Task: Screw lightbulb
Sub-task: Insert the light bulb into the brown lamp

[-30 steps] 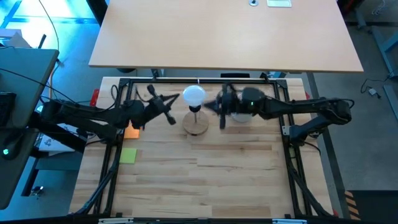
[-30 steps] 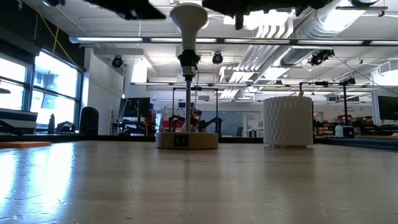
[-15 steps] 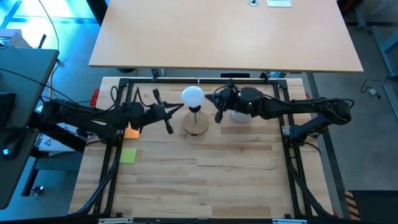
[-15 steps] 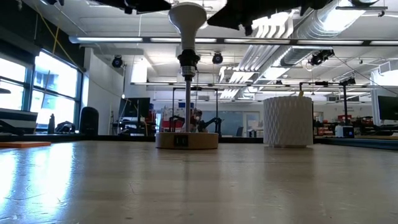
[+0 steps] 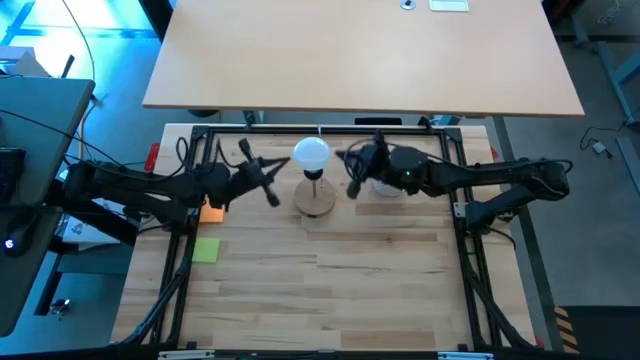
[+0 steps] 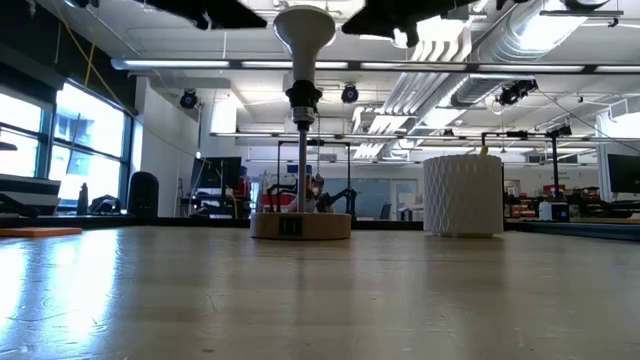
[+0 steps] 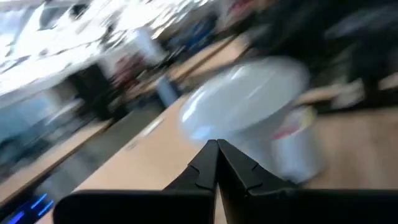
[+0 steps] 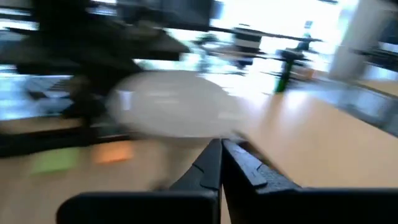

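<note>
The white lightbulb (image 5: 311, 153) stands neck down in the black-topped socket (image 6: 303, 97) of a thin stem rising from a round wooden disc (image 5: 316, 199). The disc lies flat on the table. My left gripper (image 5: 280, 167) is shut, held level just to the left of the globe. Its joined fingertips (image 7: 214, 146) point at the lightbulb (image 7: 242, 102). My right gripper (image 5: 346, 162) is shut too, level and just to the right of the globe, which shows left of centre in its wrist view (image 8: 171, 102). In the low view a small gap shows on each side of the lightbulb (image 6: 303, 25).
A white latticed cup (image 6: 462, 195) stands on the table right of the disc, under my right arm (image 5: 385, 187). An orange pad (image 5: 211, 211) and a green one (image 5: 206, 250) lie at the left. Black frame rails (image 5: 470, 250) border the table; the near half is bare wood.
My right gripper has swung about its wrist beside the globe, still shut and at about the same spot. The lightbulb, stem and disc have kept still.
</note>
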Robot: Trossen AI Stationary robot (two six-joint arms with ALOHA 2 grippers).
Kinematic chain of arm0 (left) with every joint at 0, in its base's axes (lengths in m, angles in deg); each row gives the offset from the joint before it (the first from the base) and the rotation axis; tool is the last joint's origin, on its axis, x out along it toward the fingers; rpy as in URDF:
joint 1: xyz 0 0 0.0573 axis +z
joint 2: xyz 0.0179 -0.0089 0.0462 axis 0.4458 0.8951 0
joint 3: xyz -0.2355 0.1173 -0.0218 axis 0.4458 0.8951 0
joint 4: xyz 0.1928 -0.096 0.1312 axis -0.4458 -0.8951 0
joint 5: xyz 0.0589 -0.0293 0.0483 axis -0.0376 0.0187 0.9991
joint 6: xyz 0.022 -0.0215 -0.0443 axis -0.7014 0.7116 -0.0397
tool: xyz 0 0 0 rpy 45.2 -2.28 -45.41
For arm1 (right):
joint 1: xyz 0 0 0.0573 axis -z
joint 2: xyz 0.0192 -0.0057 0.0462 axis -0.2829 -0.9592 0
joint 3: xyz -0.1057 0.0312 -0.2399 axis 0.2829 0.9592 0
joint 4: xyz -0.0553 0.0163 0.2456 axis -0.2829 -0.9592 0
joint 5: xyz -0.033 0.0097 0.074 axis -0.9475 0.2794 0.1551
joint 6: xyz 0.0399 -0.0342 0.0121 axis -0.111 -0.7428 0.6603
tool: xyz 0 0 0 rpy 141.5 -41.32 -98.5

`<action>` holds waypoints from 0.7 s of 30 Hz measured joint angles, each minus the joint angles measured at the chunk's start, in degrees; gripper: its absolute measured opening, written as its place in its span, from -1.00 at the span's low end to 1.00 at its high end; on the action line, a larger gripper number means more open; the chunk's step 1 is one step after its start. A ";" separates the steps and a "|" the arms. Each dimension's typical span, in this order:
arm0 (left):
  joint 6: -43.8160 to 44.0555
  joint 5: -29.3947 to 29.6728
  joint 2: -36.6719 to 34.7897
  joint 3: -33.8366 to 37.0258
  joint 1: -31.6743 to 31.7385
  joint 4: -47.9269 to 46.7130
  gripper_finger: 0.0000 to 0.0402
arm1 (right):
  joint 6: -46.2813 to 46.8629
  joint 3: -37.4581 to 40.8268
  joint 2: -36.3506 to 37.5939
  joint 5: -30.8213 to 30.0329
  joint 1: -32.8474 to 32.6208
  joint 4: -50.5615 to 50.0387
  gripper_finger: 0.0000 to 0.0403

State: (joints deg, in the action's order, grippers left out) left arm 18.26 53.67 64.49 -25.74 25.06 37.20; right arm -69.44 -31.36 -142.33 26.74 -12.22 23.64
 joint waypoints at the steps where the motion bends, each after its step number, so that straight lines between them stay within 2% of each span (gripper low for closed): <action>1: -0.25 -2.33 -0.06 0.00 -0.72 1.02 -1.00 | 0.03 0.00 -0.01 -1.38 0.62 0.19 -1.00; 3: -0.27 -5.89 0.02 0.00 -1.71 2.50 -1.00 | 0.27 0.00 -0.40 0.83 2.07 1.68 -1.00; 6: -0.04 -6.71 0.74 0.00 -1.50 3.65 -1.00 | 2.31 -0.07 -1.44 12.49 3.84 4.23 -1.00; 10: 0.73 -1.53 1.59 -0.14 1.55 2.61 -1.00 | 2.68 -0.07 -2.75 22.96 3.20 7.01 -1.00; 14: 4.43 5.37 1.86 0.15 4.45 1.01 -1.00 | 0.84 -0.04 -2.97 29.75 1.34 3.27 -1.00; 17: 4.85 6.73 0.19 -0.07 3.88 1.28 -1.00 | -1.67 -0.04 -1.80 24.45 0.19 -0.03 -1.00; 21: 2.27 5.32 -1.08 0.00 0.54 0.65 -1.00 | 0.01 -0.04 -0.01 7.73 -0.62 -0.28 -1.00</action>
State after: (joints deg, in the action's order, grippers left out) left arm 20.53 58.99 63.41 -25.74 25.60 37.85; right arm -69.43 -31.40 -142.34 34.47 -12.84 23.35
